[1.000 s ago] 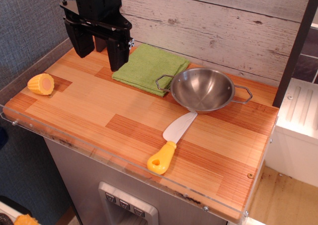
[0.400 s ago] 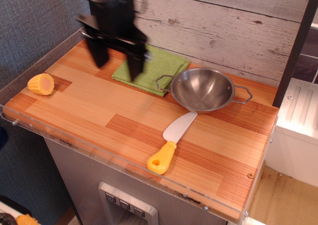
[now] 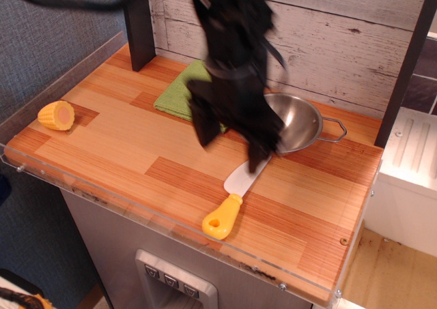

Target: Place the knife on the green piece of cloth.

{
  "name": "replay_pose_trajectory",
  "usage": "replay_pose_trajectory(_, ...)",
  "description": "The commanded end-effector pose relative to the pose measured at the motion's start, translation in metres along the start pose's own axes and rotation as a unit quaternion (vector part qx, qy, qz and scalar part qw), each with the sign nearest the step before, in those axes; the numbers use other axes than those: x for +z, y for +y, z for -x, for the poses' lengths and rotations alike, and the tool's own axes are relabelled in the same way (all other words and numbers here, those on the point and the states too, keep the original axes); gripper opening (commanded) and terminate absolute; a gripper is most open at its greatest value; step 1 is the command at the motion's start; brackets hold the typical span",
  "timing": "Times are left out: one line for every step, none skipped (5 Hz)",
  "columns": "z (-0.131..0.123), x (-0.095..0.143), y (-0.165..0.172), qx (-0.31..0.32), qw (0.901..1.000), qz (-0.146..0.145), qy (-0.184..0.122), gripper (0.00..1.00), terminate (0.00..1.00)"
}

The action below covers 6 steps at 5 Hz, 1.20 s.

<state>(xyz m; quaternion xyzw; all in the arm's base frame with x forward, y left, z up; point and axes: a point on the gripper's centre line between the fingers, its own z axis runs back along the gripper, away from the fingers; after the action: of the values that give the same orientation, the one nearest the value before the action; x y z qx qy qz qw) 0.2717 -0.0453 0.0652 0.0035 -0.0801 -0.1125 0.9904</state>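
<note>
The knife lies on the wooden counter near the front edge, its yellow handle toward me and its whitish blade pointing at the steel bowl. The green cloth lies at the back, mostly hidden behind the arm. My black gripper is motion-blurred, open and empty, with its two fingers pointing down just above the knife's blade tip and in front of the bowl.
A yellow corn-cob piece lies at the left edge. A clear plastic rim lines the counter's front. A wooden plank wall stands behind, and a dark post at the back left.
The gripper has swept from the back left, over the green cloth, to the right and forward, and now hangs over the knife blade by the bowl. The knife has not moved.
</note>
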Motion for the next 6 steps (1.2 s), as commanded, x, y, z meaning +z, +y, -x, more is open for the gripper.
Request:
replay_pose_trajectory(0.025, -0.019, -0.013, 0.053, 0.9975, -0.015, 0.045, 1.0, 0.0)
replay_pose_trajectory(0.03, -0.02, -0.009, 0.067, 0.9959, -0.028, 0.055, 1.0, 0.0)
replay_pose_trajectory(0.033, -0.02, -0.011, 0.067, 0.9953, -0.034, 0.061, 1.0, 0.0)
replay_pose_trajectory(0.035, -0.036, -0.018, 0.058, 0.9949, -0.031, 0.077, 1.0, 0.0)
replay_pose_trajectory(0.035, -0.054, -0.029, 0.046, 0.9939, -0.031, 0.095, 1.0, 0.0)
replay_pose_trajectory(0.034, -0.056, -0.03, 0.047, 0.9949, -0.031, 0.084, 0.0, 0.0)
